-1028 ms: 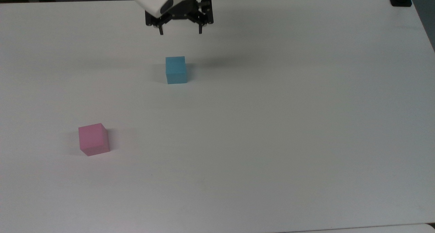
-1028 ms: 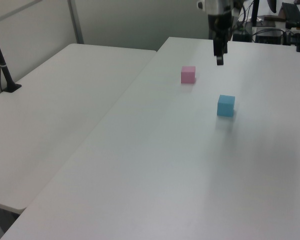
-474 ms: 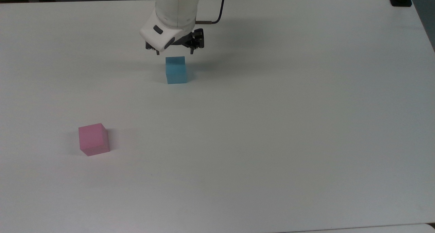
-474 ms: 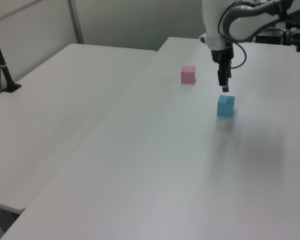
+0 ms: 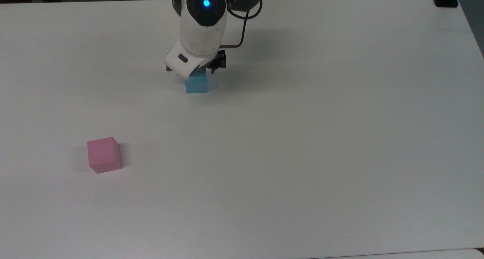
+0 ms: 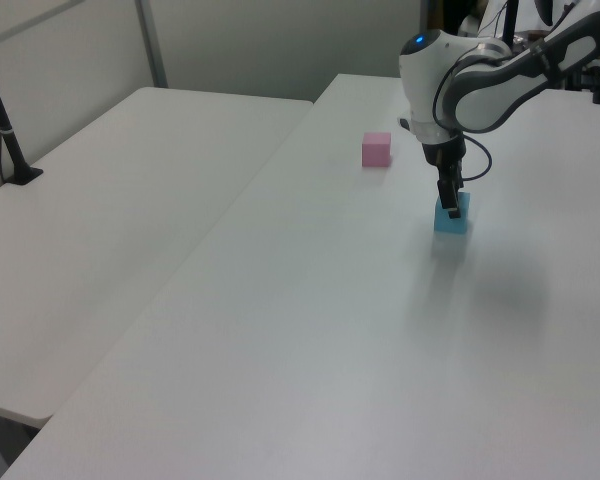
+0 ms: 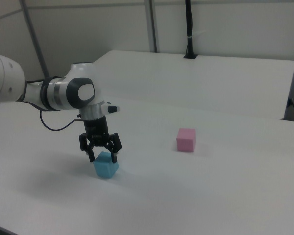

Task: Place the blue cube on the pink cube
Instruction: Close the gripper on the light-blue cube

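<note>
two matte cubes: hand (image 7: 102,157) spread astride blue cube (image 7: 106,166); pink cube (image 7: 185,139) apart.

A second white rectangular table (image 6: 130,200) with a black upright post (image 6: 5,130) clamped on it is seen well apart from the gripper.

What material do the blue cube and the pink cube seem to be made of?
Blue cube: probably painted wood or foam; flat even colour, no shine, crisp edges. Pink cube: apparently the same, with a matte, uniform surface. The look cannot settle which.
</note>
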